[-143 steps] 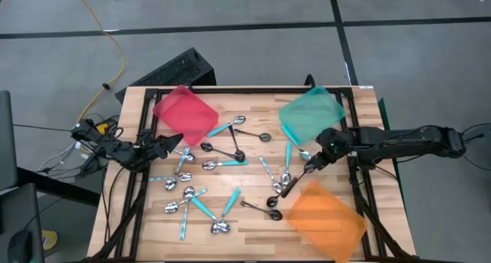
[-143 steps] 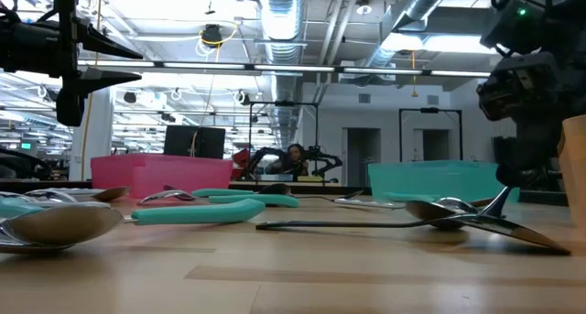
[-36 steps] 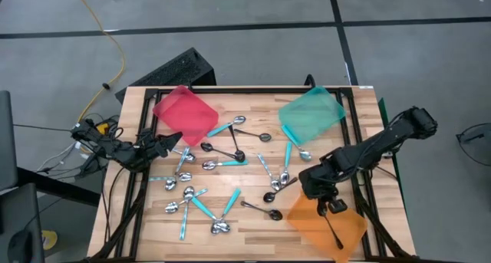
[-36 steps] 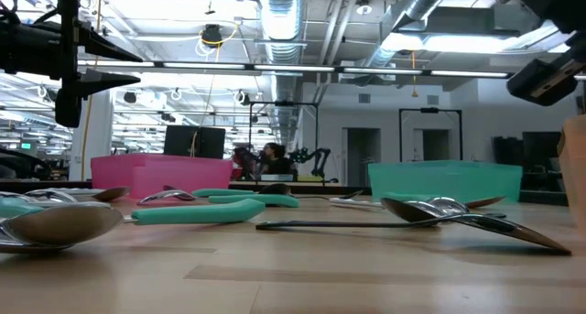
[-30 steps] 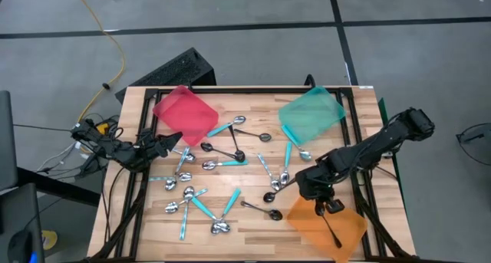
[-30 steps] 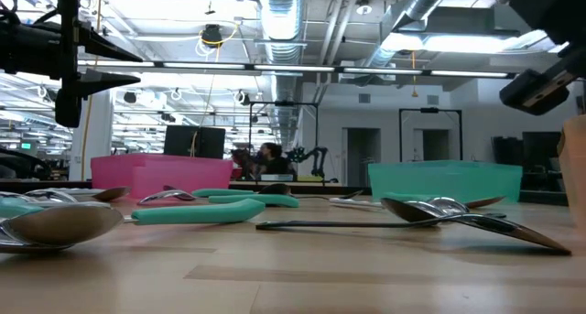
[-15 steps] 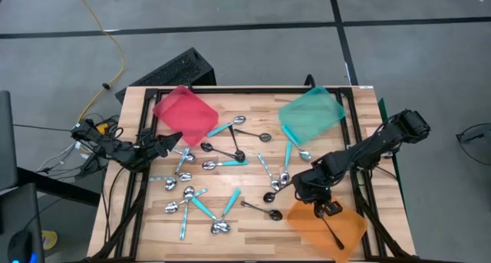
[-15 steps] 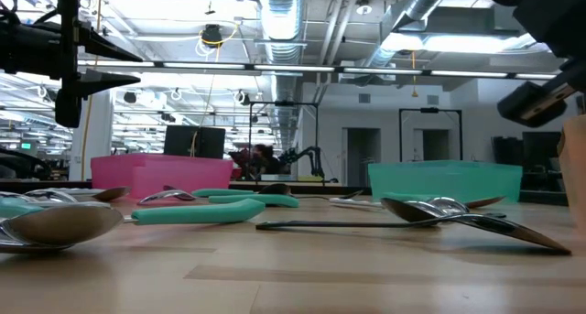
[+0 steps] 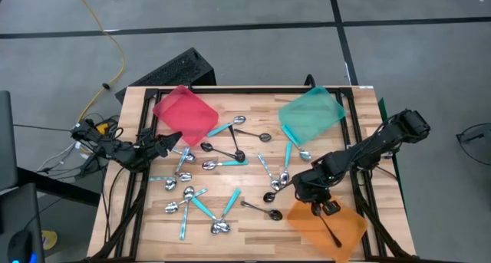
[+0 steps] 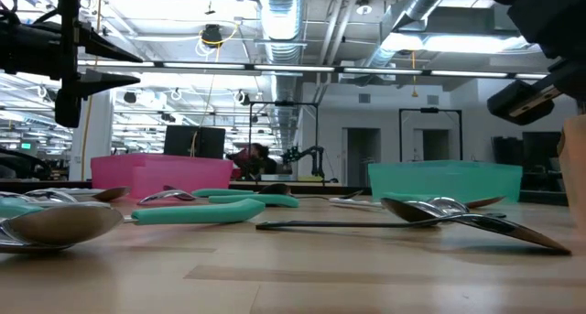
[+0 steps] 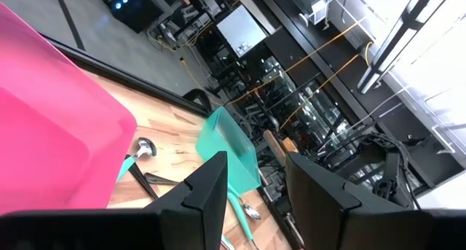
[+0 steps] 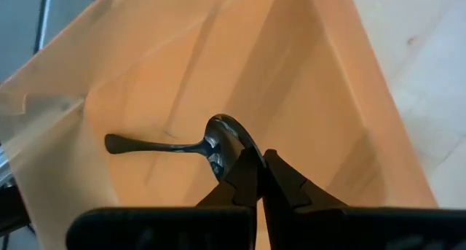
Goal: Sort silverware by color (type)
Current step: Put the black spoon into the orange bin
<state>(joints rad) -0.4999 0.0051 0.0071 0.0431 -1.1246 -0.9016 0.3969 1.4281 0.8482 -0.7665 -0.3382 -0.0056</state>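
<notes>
The right pincer [image 9: 321, 207] hangs over the near edge of the orange tray [image 9: 345, 231], its fingers [image 12: 247, 178] closed on the bowl of a black spoon. Its tips hold the spoon over the tray floor, bowl toward the pincer and handle pointing away. To the pincer's side, out on the bare bench [image 9: 253, 232], another black spoon [image 9: 265, 211] lies close by, with a knot of silver and teal-handled spoons [image 9: 278, 176] a little farther off. The left pincer [image 9: 175, 139] waits well apart, beside the red tray [image 9: 184, 112], its fingers [image 11: 210, 195] spread and empty. Most of the spoons lie scattered between the two pincers.
</notes>
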